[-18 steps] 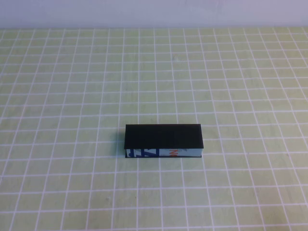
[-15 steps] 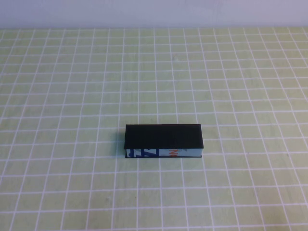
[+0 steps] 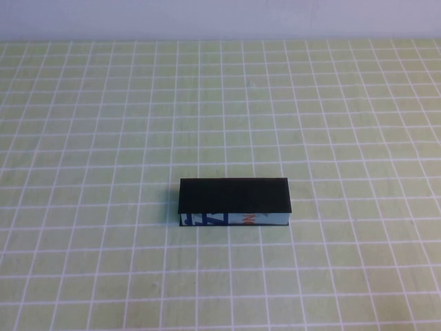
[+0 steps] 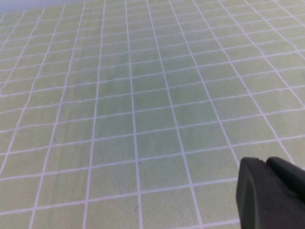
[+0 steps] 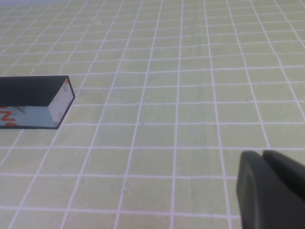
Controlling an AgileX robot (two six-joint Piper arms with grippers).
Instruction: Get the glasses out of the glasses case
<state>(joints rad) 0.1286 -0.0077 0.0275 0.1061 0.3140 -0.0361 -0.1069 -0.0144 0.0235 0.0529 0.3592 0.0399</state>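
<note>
The glasses case [image 3: 234, 196] lies closed on the green checked cloth near the middle of the table, its black lid on top and its pale printed front toward me. One end of the glasses case [image 5: 35, 90] shows in the right wrist view. The glasses are hidden. Neither arm appears in the high view. My right gripper [image 5: 262, 153] hovers over bare cloth well away from the case, fingers pressed together on nothing. My left gripper [image 4: 264, 162] is also shut and empty above bare cloth, with the case out of its view.
The green cloth with white grid lines [image 3: 103, 124] covers the whole table. A pale wall [image 3: 220, 17] runs along the far edge.
</note>
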